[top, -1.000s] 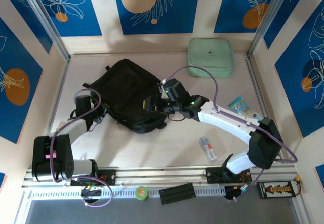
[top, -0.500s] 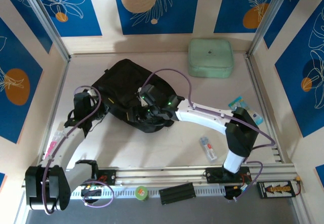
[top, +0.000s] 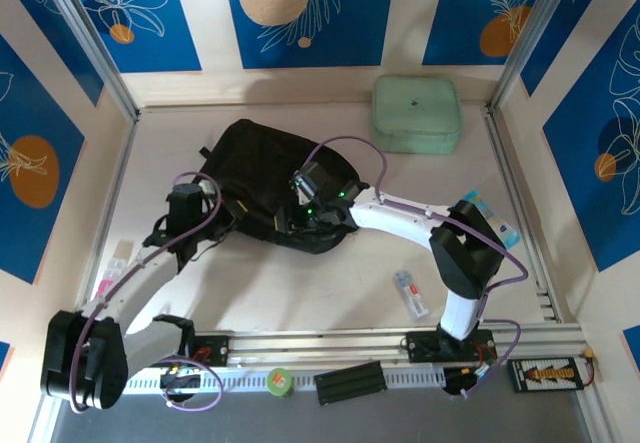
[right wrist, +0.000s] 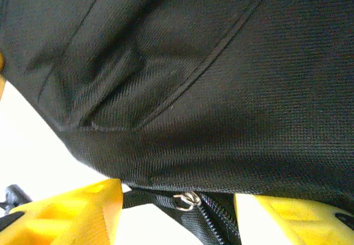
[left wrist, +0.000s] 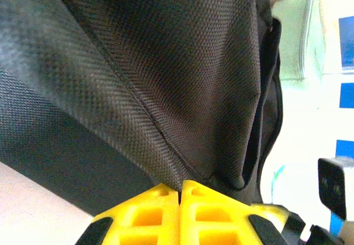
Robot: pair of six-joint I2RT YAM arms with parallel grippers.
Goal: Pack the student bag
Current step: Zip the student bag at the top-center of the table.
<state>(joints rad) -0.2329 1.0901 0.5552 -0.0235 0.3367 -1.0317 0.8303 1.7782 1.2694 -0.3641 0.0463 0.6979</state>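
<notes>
Top external view, contents of the table (top: pixel 330 283), counted.

- Student bag (top: pixel 250 158): one. Black woven fabric, lying flat left of centre, about midway between the near and far edges. Both arms reach to it.
- Mint-green zip case (top: pixel 416 113): one. Square, at the far edge right of centre, a small gap from the bag.
- Small clear packet (top: pixel 410 294): one. On bare table at the near right.
- Teal-printed packet (top: pixel 472 203): one. At the right side, partly covered by the right arm.
- Green roll (top: pixel 279 381): one. On the near rail between the two arm bases.
- Small pink and pale bits (top: pixel 112 268): at the left edge, too small to count or name.

Arms: two. Grippers: two.

- Left gripper (left wrist: pixel 180 192): yellow fingers (left wrist: pixel 152 212) pressed together with no gap, tips against the bag's left side. Left wrist view does not settle whether any cloth is caught between them.
- Right gripper (right wrist: pixel 177 214): fingers (right wrist: pixel 72 214) partly open and holding nothing, at the bag's near right edge. One metal zip pull (right wrist: pixel 185 201) and its zipper strip lie between them.
</notes>
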